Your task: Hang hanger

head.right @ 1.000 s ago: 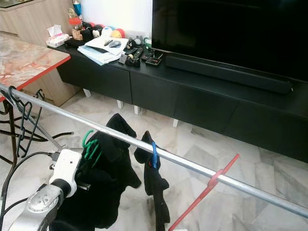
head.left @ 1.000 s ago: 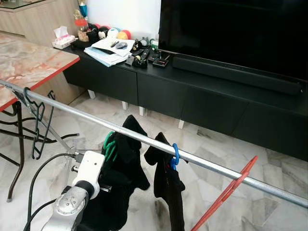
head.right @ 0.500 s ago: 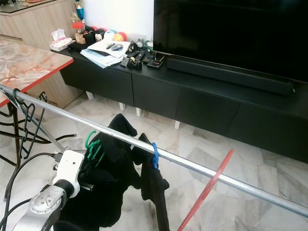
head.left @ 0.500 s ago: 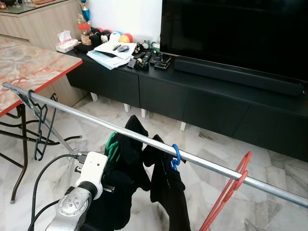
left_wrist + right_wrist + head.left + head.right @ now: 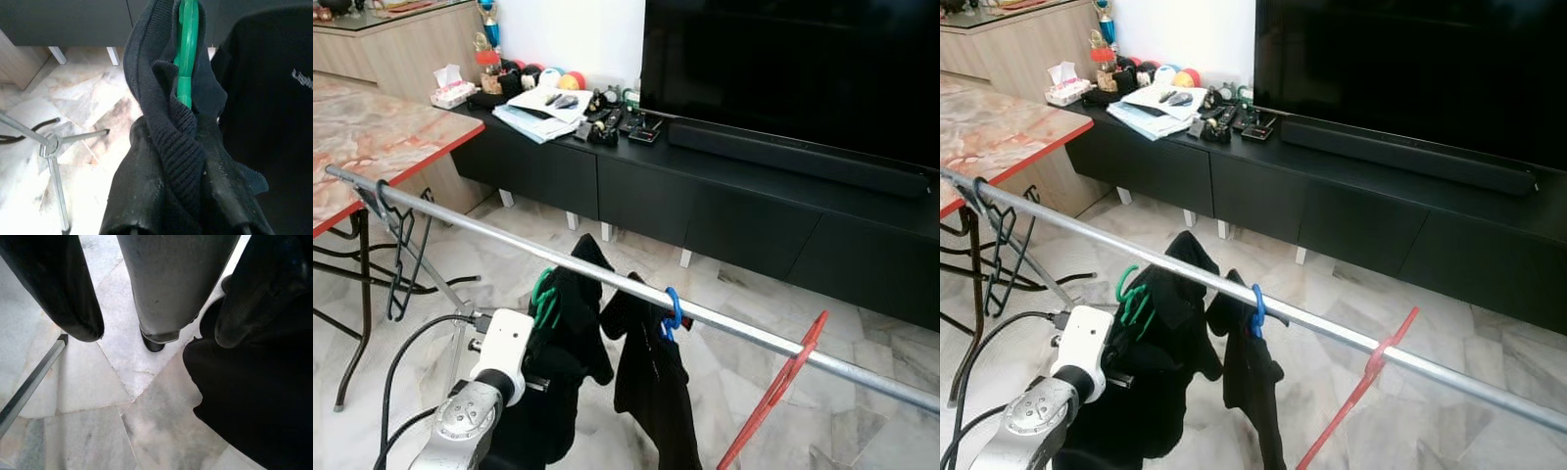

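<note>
Rail [image 5: 489,227] of bare metal, running on a slant across the room in front of a black TV cabinet [image 5: 724,201]. The green hanger [image 5: 542,296] is held with its hook off the rail and a dark knitted garment [image 5: 570,328] draped on it. The left gripper [image 5: 183,161] is closed on this garment: in its wrist view the two black fingers [image 5: 142,196] pinch a fold of the knit, with the green plastic of the hanger rising just past their tips. Just beside it along the rail hangs a blue hanger [image 5: 672,311] with a second dark garment [image 5: 651,377], and farther along a red hanger [image 5: 778,382] leans bare against the rail. A black wire hanger [image 5: 399,250] hangs near the far end, by the marble-topped table [image 5: 372,147]. The right gripper [image 5: 156,328] points at the marble floor [image 5: 98,396] with its fingers apart and nothing between them.

Step in hand, as judged: the hanging itself is not yet complete, the hook being still off the rail. The next move calls for keeping the left fingers shut and bringing the hook up over the rail, clear of its blue neighbour.
</note>
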You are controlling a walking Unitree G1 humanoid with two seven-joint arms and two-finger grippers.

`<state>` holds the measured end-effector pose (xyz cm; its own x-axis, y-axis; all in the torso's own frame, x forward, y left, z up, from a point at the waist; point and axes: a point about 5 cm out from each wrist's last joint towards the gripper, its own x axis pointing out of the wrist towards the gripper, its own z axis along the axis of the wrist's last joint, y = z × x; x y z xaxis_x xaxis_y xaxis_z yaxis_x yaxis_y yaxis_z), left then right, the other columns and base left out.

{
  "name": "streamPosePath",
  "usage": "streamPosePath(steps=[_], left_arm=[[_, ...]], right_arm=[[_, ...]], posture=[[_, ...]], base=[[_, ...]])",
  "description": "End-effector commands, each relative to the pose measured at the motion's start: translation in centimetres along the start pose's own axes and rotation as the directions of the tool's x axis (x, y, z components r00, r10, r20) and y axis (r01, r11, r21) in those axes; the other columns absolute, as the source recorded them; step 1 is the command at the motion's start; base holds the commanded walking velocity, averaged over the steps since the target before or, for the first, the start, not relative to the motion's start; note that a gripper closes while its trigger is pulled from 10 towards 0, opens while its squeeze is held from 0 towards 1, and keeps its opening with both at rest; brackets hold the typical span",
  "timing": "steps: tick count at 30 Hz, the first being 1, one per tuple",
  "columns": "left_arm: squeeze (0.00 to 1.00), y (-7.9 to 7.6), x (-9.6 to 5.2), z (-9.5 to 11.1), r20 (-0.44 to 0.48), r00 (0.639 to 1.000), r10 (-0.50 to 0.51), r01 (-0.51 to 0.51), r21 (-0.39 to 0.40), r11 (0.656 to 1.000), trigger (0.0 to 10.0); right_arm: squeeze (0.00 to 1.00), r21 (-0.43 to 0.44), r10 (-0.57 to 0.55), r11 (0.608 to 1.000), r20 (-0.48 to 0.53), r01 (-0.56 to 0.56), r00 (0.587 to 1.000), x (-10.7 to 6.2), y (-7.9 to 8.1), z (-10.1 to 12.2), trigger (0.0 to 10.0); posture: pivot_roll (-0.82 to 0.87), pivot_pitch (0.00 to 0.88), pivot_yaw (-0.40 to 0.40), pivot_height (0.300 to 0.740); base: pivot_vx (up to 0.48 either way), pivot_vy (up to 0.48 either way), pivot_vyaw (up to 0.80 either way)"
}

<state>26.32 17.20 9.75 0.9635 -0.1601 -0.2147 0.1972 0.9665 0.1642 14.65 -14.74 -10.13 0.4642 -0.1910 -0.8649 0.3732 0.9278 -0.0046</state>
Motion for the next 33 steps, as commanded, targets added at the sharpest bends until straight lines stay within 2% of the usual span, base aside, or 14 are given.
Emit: streamPosePath(steps=[1, 6, 22, 33], left_arm=[[0.0, 0.2, 0.13, 0.48, 0.03, 0.999, 0.012, -0.012, 0.002, 1.0, 10.0], [0.0, 0.2, 0.23, 0.54, 0.032, 0.999, 0.017, -0.017, -0.001, 1.0, 10.0], [0.0, 0.48, 0.26, 0.46, 0.029, 0.999, 0.039, -0.039, 0.001, 0.999, 10.0], [0.0, 0.76, 0.27, 0.02, -0.004, 0.998, 0.063, -0.063, -0.013, 0.998, 10.0]], right_arm=[[0.0, 0.032, 0.034, 0.999, -0.077, -0.032, 0.996, -0.66, 1.7, -2.14, 10.0], [0.0, 0.028, 0.04, 0.999, -0.072, -0.038, 0.997, -0.63, 1.73, -2.0, 10.0], [0.0, 0.004, 0.048, 0.999, -0.07, -0.048, 0.996, -0.59, 1.77, -1.87, 10.0], [0.0, -0.013, 0.052, 0.998, -0.069, -0.053, 0.996, -0.58, 1.75, -1.86, 10.0]], posture=[[-0.01, 0.062, 0.024, 0.74], [-0.01, 0.065, 0.022, 0.74], [-0.01, 0.067, 0.019, 0.74], [0.0, 0.068, 0.017, 0.74]], base=[[-0.281, 0.0, 0.0], [-0.283, 0.0, -0.68], [-0.279, 0.0, 0.0], [0.0, 0.0, 0.0]])
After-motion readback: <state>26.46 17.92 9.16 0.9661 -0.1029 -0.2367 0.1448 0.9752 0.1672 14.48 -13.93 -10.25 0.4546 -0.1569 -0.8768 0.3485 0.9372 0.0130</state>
